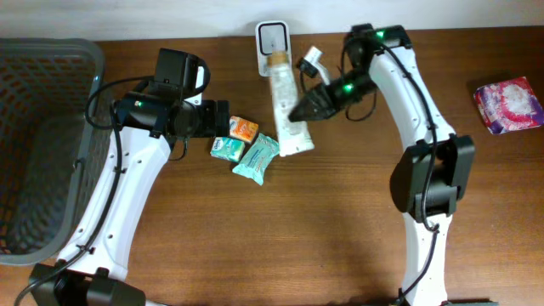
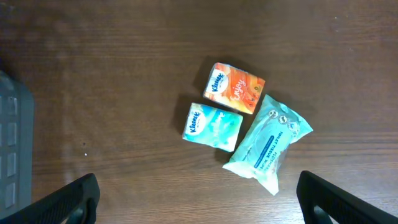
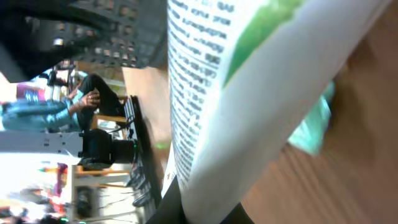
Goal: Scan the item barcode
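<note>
Overhead, the tube [image 1: 284,98] is seen at 12 o'clock on the table [image 1: 340,238], cap by the scanner [image 1: 272,36], pinched at its edge by the closed right pincer [image 1: 299,110]; the left pincer [image 1: 223,119] is held wide, empty; the tube could be twisted loose by so thin a grip, and the barcode missed.

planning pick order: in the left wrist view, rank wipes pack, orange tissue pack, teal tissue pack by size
1. wipes pack: clearly largest
2. orange tissue pack and teal tissue pack: they look about the same size, so I won't rank one over the other
</note>
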Tool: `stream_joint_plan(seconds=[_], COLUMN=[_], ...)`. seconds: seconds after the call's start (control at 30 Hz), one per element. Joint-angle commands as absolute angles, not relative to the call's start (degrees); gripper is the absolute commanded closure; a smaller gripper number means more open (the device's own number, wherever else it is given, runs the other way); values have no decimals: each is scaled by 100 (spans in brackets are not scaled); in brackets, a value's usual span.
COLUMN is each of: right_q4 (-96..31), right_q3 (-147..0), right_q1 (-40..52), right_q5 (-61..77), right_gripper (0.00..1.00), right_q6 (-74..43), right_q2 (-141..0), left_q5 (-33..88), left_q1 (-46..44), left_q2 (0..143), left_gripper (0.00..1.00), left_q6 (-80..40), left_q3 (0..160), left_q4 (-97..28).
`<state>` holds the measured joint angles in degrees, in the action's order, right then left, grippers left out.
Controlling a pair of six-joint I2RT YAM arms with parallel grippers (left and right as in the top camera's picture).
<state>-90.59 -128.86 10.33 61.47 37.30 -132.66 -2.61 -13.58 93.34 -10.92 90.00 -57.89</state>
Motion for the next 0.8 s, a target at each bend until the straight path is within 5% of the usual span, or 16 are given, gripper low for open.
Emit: stream_joint_plan(seconds=[0.0,0.57,0.77], right_q4=[-9028,-8814,-8621], right_q3=[-13183,-13181,-13181], right_q1=[985,974,976], right_q5=[7360,7360,5424], right_gripper=[96,96,96], right_q6=[4895,4906,3470], right_q2=[-13030,-13032,-13037], left_q5=[-279,-279,-279], left_q1=[-1358,-1358,-1358], left_q2=[9319,9319,9319], left_gripper=[1,1,1], left_q6=[-1061,-1061,-1061], left_q3=[9008,9008,9008], left_q4=[-5798,-5798,-5798])
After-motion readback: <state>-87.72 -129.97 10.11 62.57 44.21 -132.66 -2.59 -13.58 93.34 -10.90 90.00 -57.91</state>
